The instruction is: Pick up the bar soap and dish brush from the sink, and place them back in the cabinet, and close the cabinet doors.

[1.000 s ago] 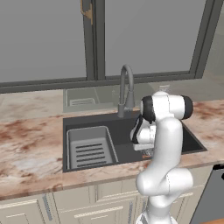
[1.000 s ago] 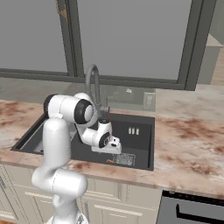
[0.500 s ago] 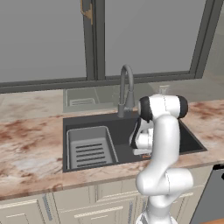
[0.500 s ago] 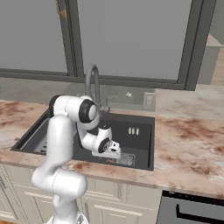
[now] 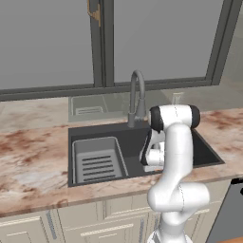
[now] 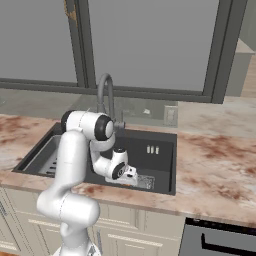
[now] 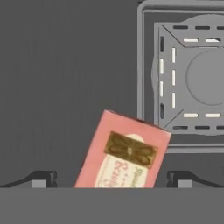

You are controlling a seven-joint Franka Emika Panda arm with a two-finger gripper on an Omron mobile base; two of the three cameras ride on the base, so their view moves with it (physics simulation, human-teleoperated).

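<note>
The white arm reaches down into the wide dark grey rectangular sink (image 5: pixel 95 135), where its two-finger gripper (image 7: pixel 111 177) hangs low over the basin floor with its dark fingertips (image 7: pixel 41 178) spread wide and nothing pinched between them. In the hand view, the small pinkish-red rectangular bar soap (image 7: pixel 124 151), bearing a brown and cream label, lies flat and tilted on the sink floor between the spread tips, just beside the square grey drain plate (image 7: pixel 188 76). The tall curved grey faucet (image 5: pixel 136 97) stands at the sink's back edge, and the pale grey slotted rack insert (image 5: pixel 97 159) sits in the basin's left part in the left base view.
</note>
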